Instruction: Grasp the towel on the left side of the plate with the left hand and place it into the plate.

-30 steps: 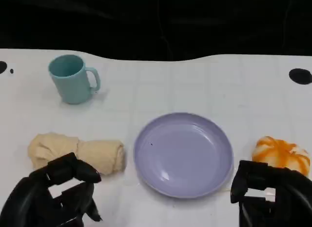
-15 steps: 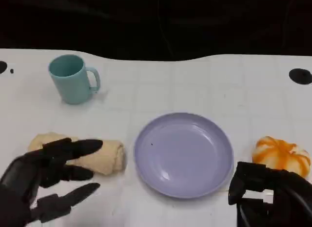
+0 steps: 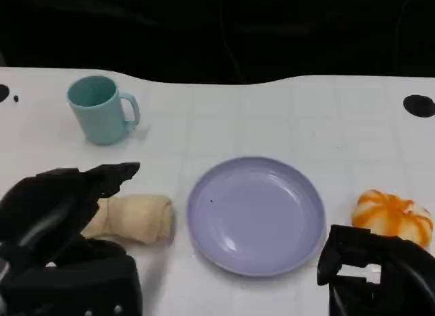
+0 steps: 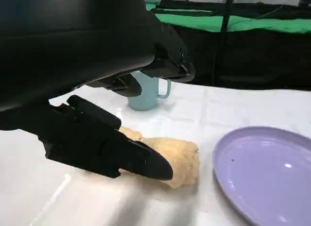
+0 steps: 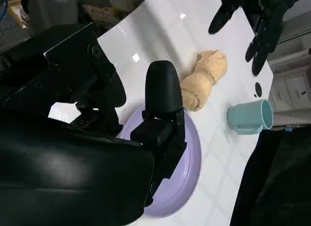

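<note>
The beige rolled towel (image 3: 139, 219) lies on the white table just left of the lilac plate (image 3: 256, 214). My left hand (image 3: 60, 224) hovers over the towel's left end with its fingers spread apart, holding nothing. In the left wrist view its fingers (image 4: 141, 163) reach around the towel (image 4: 175, 155), with the plate (image 4: 267, 177) beyond. My right hand (image 3: 374, 272) hovers over the table's front right with fingers curled in, beside the plate's rim. The right wrist view shows the towel (image 5: 204, 80), the plate (image 5: 187, 163) and the left hand (image 5: 257, 12) above the towel.
A teal mug (image 3: 102, 110) stands at the back left, behind the towel. An orange-and-white pumpkin-shaped object (image 3: 394, 216) sits to the right of the plate, close to my right hand. The table's far edge meets a black backdrop.
My left hand has come from the front edge, uncurled its fingers and moved forward over the towel's left end. The towel, plate and right hand have stayed put.
</note>
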Available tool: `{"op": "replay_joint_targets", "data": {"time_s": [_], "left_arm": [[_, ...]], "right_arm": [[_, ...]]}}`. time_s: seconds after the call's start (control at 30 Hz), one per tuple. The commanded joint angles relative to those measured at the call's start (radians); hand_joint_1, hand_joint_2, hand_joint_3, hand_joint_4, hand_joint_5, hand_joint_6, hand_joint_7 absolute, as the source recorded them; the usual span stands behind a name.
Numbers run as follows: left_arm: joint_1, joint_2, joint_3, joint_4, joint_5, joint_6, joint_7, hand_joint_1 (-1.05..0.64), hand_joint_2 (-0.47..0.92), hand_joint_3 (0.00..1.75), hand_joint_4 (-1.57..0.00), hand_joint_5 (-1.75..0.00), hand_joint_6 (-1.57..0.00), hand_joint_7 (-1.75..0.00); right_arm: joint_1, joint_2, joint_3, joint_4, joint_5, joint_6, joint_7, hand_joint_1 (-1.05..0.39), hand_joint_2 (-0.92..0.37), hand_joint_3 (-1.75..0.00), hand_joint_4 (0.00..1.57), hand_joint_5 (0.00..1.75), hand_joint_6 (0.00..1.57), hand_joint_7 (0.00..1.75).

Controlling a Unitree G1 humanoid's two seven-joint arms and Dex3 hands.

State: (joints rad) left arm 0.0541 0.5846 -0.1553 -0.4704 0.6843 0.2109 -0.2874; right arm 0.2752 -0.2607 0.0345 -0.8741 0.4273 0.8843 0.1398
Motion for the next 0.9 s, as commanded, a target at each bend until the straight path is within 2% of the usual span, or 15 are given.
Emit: {"op": "replay_joint_targets", "data": {"time_s": [0.03,0.27,0.5,0.67,0.8,0.83,0.9], "left_arm": [[-0.088,-0.002,-0.069,0.093,0.112,0.014,-0.038,-0.61,0.91,0.02,-0.31,-0.17,-0.28,0.0],[-0.265,-0.045,-0.157,0.354,0.152,0.045,-0.118,-0.55,0.91,0.01,-0.31,-0.15,-0.27,0.0],[-0.384,-0.085,-0.211,0.676,0.128,-0.051,-0.027,-0.55,0.89,0.0,-0.39,-0.13,-0.31,-0.01],[-0.441,-0.123,-0.248,0.849,0.119,-0.059,-0.024,-0.5,0.92,0.02,-0.4,-0.09,-0.3,-0.01],[-0.445,-0.14,-0.264,0.938,0.102,-0.116,0.034,-0.43,0.92,0.07,-0.48,-0.11,-0.41,-0.05],[-0.44,-0.146,-0.263,0.953,0.094,-0.132,0.057,-0.37,0.92,0.09,-0.63,-0.22,-0.51,-0.07],[-0.43,-0.159,-0.26,0.984,0.081,-0.162,0.123,-0.3,0.92,0.17,-0.69,-0.57,-0.71,-0.06]], "right_arm": [[-0.002,0.002,-0.006,-0.015,0.008,0.016,-0.011,0.08,-0.5,-1.45,0.82,1.75,0.66,1.65],[-0.011,0.008,-0.014,-0.014,0.019,0.037,-0.014,0.08,-0.51,-1.44,0.81,1.75,0.66,1.64],[-0.023,0.013,-0.005,0.001,0.015,0.037,-0.015,0.08,-0.5,-1.45,0.81,1.75,0.66,1.64],[-0.004,0.02,-0.005,-0.004,0.014,0.027,-0.016,0.08,-0.5,-1.45,0.82,1.75,0.67,1.64],[0.017,0.019,-0.009,-0.012,0.012,0.012,-0.012,0.08,-0.5,-1.45,0.82,1.75,0.68,1.64],[0.021,0.018,-0.013,-0.017,0.014,0.013,-0.011,0.07,-0.5,-1.45,0.82,1.75,0.68,1.64],[0.028,0.02,-0.019,-0.023,0.018,0.013,-0.011,0.07,-0.49,-1.46,0.82,1.75,0.68,1.64]]}}
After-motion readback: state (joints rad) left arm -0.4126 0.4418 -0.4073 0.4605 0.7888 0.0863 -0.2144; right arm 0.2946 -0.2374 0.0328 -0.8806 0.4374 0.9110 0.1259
